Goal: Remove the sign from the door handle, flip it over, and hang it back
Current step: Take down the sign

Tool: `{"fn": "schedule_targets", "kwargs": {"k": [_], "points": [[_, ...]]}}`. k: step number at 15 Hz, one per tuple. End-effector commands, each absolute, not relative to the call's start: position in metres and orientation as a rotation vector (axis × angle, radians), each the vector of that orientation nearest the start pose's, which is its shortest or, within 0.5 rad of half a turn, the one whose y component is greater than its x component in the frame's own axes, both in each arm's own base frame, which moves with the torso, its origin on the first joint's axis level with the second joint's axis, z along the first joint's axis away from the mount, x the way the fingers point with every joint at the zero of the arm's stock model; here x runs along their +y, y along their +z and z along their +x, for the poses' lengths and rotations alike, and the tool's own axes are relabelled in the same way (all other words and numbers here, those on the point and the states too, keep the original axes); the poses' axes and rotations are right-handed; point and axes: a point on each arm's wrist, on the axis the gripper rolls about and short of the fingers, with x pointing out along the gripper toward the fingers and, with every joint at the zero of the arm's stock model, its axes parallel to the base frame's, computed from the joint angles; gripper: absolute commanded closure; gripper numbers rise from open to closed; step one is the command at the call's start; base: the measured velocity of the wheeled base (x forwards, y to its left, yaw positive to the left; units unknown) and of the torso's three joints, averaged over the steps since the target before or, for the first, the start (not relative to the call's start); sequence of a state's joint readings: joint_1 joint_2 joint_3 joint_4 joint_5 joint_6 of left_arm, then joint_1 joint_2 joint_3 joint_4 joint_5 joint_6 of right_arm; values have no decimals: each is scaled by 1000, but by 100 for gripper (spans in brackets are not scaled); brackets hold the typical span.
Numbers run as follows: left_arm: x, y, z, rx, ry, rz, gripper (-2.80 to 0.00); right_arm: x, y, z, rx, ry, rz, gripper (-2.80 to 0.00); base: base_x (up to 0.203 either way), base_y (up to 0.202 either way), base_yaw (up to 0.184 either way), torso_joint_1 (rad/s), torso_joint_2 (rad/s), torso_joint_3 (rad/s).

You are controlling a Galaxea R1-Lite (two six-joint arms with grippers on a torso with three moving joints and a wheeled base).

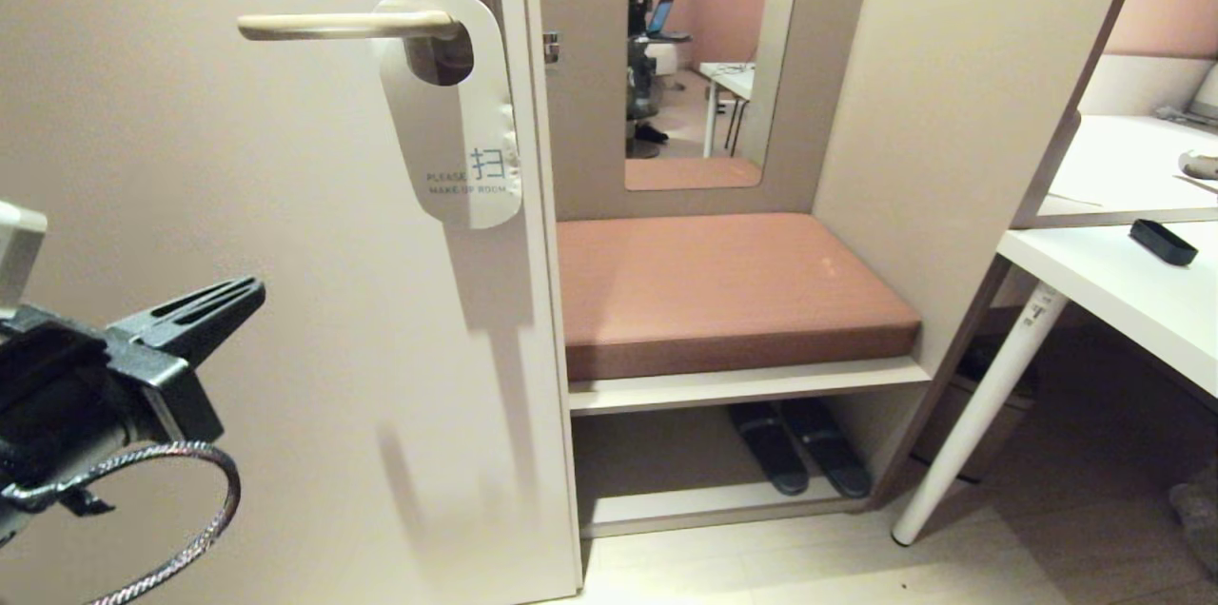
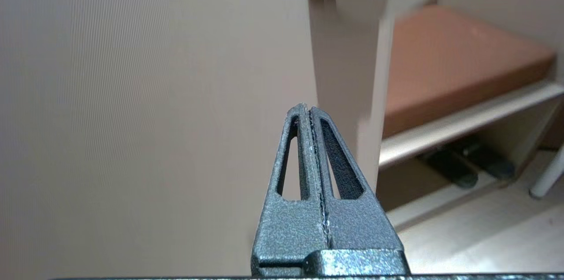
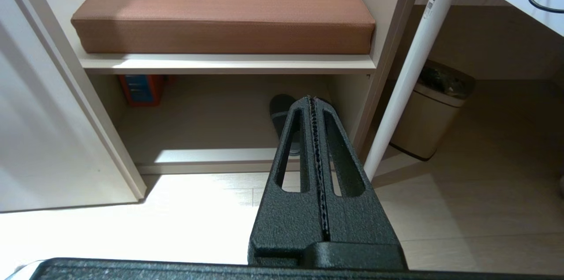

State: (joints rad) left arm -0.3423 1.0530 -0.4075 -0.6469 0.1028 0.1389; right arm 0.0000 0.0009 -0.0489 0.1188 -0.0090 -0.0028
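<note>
- The plain beige door (image 1: 238,301) filled the left half of the head view, with its pale edge running down beside a recessed niche to the right.
- In that niche sat a flat, rectangular terracotta-brown seat cushion (image 1: 723,291) on a cream shelf, with a tall mirror (image 1: 699,53) on the wall behind it; a person showed partly in the mirror.
- A white desk (image 1: 1123,291) on a slanted white leg stood at the far right, carrying a small black oblong object (image 1: 1163,242).
- A pair of dark slippers (image 1: 799,458) lay under the shelf.
- The sign (image 1: 457,120), a white oblong card hanger with rounded ends, hung by its round hole on the door handle (image 1: 343,25), a slim cream-beige horizontal lever on a brownish-grey backplate near the top of the door. Its white "MAKE UP ROOM" face looked outward.
- The left gripper (image 1: 249,293), dark grey, sat low at the left in front of the door, well apart from the sign, its two fingers pressed together and holding nothing.
- The right gripper (image 3: 312,100) was black, pointed down toward the floor and slippers, likewise closed and empty.
</note>
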Motion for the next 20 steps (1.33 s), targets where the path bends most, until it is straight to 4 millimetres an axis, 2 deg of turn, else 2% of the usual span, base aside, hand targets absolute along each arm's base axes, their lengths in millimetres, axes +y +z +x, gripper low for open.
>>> {"fn": "schedule_targets", "kwargs": {"k": [1,8,14,16,20], "points": [[-33,204,111,-27,-206,136,0,0,77,-27,72,-9,-3,0,0,0,0,0,0,0],[-4,143,52,-11,-46,124,0,0,77,-27,72,-9,-3,0,0,0,0,0,0,0],[-1,114,9,-15,-4,122,0,0,77,-27,72,-9,-3,0,0,0,0,0,0,0],[-1,103,1,28,-12,120,0,0,77,-27,72,-9,-3,0,0,0,0,0,0,0],[-2,92,-12,-12,-48,132,0,0,77,-27,72,-9,-3,0,0,0,0,0,0,0]]}}
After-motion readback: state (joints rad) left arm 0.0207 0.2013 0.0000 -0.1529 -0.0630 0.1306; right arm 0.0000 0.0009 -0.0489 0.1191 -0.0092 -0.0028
